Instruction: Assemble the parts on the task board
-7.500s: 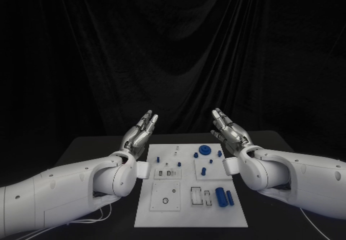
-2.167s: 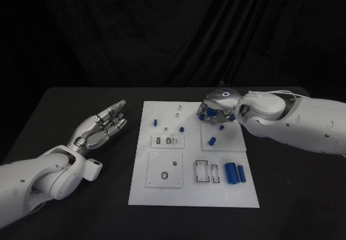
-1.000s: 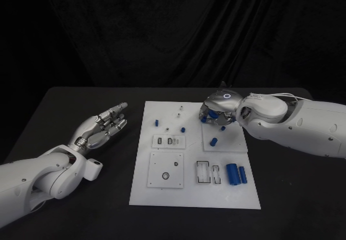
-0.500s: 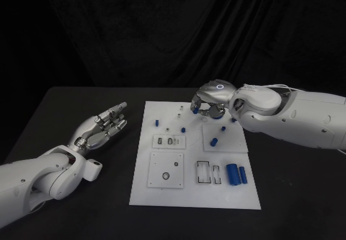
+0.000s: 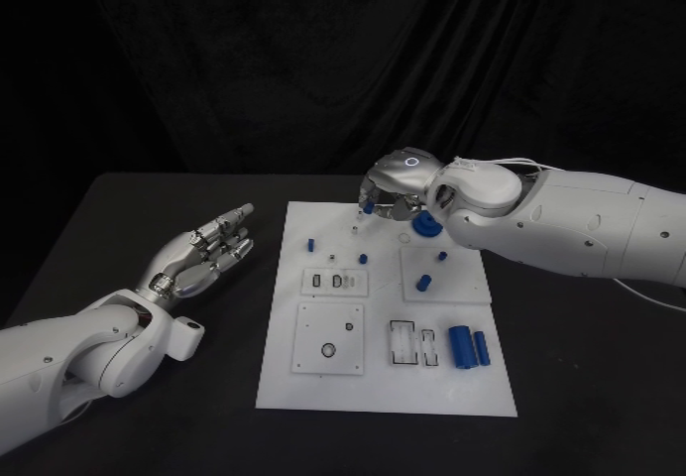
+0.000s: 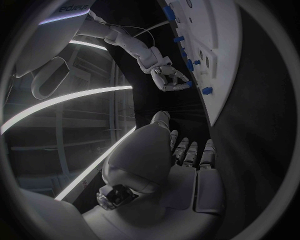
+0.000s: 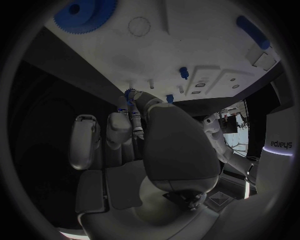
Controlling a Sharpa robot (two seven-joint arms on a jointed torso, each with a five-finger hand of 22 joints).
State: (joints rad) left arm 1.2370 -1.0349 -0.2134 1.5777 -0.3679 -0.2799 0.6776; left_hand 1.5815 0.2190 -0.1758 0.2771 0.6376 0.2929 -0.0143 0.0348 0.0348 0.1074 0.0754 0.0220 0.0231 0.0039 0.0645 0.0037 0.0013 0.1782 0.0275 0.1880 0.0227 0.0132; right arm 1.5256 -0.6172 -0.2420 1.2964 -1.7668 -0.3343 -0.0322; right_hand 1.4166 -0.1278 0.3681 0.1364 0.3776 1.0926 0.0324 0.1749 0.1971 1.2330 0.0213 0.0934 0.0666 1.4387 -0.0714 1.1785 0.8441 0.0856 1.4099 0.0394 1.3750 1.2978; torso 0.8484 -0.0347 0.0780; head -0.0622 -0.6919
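Note:
The white task board (image 5: 379,392) lies in the middle of the black table. My right hand (image 5: 398,190) hovers over its far end and pinches a small blue part (image 5: 368,208) between thumb and finger; the right wrist view shows that part (image 7: 129,94) at the fingertips above thin white pins. A blue gear (image 5: 424,226) lies on the board just beside the right hand, also seen as a gear (image 7: 84,12) from the wrist. My left hand (image 5: 200,253) rests open, fingers apart, left of the board, holding nothing.
Small blue pegs (image 5: 310,241) (image 5: 363,258) (image 5: 424,284) stand on the board's middle. Two blue cylinders (image 5: 459,344) lie near slots at its near right. The right forearm (image 5: 572,228) spans the table's far right. Bare black table surrounds the board.
My right hand has come down and moved left and farther along the board's far end, carrying the small blue part. The gear now lies partly hidden. The left hand has moved down and to the left.

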